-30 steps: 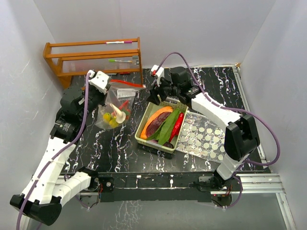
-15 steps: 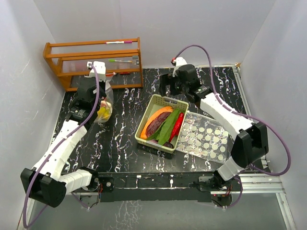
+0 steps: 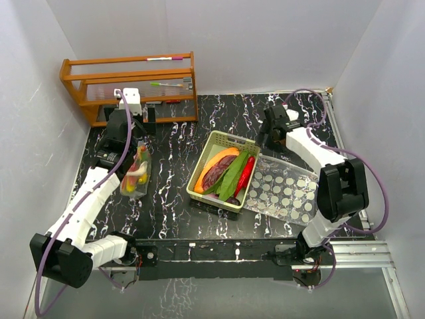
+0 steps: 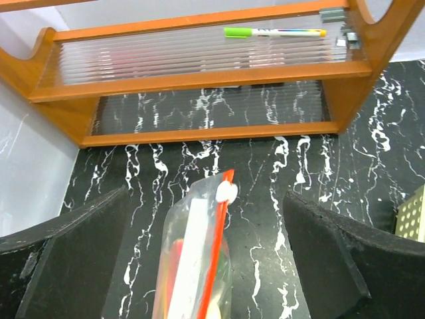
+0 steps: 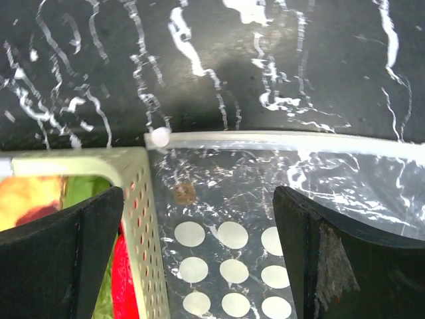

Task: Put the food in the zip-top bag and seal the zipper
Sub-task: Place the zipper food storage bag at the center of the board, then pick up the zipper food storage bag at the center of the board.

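Note:
The zip-top bag lies on the black table at the left with yellow and red food inside. In the left wrist view its red zipper strip and white slider point toward the rack. My left gripper hangs open over the bag's zipper end and touches nothing. More food lies in the pale green basket: an orange wedge, a purple aubergine, green pods and a red chilli. My right gripper is open and empty above the basket's far right corner.
A wooden rack with pens stands at the back left, just beyond my left gripper. A second clear bag with white dots lies flat right of the basket.
My left gripper has opened and let go of the bag, which now lies on the table. My right arm has swung right, from the table's far middle to the basket's far right corner.

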### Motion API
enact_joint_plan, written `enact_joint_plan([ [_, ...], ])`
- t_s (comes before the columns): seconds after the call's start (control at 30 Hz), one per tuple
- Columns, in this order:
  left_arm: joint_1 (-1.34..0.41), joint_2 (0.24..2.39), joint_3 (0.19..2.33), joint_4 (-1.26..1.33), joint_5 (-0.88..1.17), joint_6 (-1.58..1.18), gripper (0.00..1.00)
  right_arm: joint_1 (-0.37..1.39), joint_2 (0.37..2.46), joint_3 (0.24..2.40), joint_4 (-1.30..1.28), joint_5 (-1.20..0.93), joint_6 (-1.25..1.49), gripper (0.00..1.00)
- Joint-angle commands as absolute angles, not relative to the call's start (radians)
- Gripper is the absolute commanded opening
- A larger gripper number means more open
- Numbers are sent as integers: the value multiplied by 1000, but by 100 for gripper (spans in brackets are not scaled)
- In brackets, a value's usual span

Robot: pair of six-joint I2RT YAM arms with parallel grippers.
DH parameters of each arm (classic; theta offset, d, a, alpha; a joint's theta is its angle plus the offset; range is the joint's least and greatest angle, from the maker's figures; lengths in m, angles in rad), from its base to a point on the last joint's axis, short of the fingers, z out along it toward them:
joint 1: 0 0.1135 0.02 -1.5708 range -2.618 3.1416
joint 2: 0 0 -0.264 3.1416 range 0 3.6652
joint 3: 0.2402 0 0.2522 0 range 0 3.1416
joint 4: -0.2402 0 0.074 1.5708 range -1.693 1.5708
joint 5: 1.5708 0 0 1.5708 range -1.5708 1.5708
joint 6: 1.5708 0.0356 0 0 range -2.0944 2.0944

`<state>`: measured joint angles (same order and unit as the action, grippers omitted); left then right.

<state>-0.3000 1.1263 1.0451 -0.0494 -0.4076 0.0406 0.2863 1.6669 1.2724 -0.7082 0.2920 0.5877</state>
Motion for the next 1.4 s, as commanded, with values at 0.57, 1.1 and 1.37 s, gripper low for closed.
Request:
enact_joint_plan([
  [0.57, -293, 1163, 1054, 31, -21, 2, 97, -39, 1475, 1051, -889, 295, 857, 98],
  [1.1, -294, 1174, 1033, 34, -24, 4, 97, -54, 1450, 902, -718, 183, 757, 91],
  [1.37, -293, 1163, 1032, 23, -23, 7, 97, -55, 1576, 979, -756, 346, 799, 98],
])
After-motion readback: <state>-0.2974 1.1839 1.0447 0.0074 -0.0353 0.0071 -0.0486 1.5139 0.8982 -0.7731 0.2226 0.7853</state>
